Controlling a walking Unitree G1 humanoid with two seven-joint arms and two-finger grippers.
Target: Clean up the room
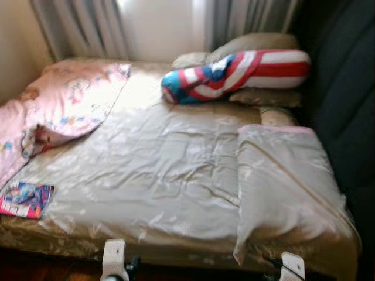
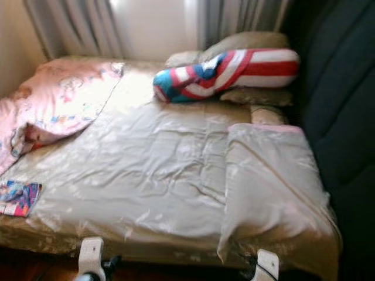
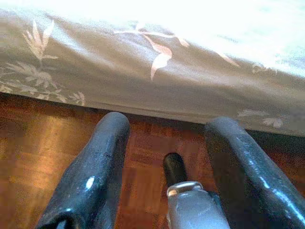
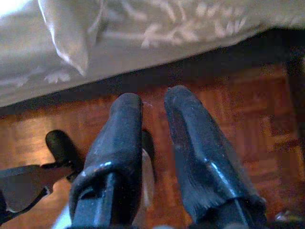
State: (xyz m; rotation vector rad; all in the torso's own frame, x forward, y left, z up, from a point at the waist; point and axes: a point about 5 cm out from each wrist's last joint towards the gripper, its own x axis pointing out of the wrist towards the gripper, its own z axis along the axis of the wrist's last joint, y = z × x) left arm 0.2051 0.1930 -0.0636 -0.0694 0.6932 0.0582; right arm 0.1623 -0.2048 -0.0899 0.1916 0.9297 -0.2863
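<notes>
- Covering the bed (image 1: pixel 176 234) is a shiny beige quilt (image 1: pixel 164 175), wrinkled, with one part folded back on itself along the bed's right edge, showing a pink hem.
- A pink patterned blanket (image 1: pixel 64 99) is bunched over the far left corner of the bed and is draped down along its left edge.
- A small colourful booklet (image 1: pixel 24 199) is seen lying flat at the near left corner of the bed, touching the quilt's edge.
- A long bolster (image 1: pixel 234 75) in red, white and blue stripes is laid across beige pillows (image 1: pixel 258 44) at the far right corner of the bed.
- Grey curtains (image 1: pixel 82 26) with bright light between them are seen behind the bed's far edge; a dark upholstered surface (image 1: pixel 345 93) stands along the right edge.
- The left gripper (image 3: pixel 164 129) is held low in front of the bed's near edge, above a wood parquet floor (image 3: pixel 33 148); its fingers are spread wide apart and nothing is held.
- The right gripper (image 4: pixel 153 107) is likewise held low by the near edge, under the hanging fold of the quilt; its fingers are nearly together, with only a narrow gap, and nothing is gripped between them.
</notes>
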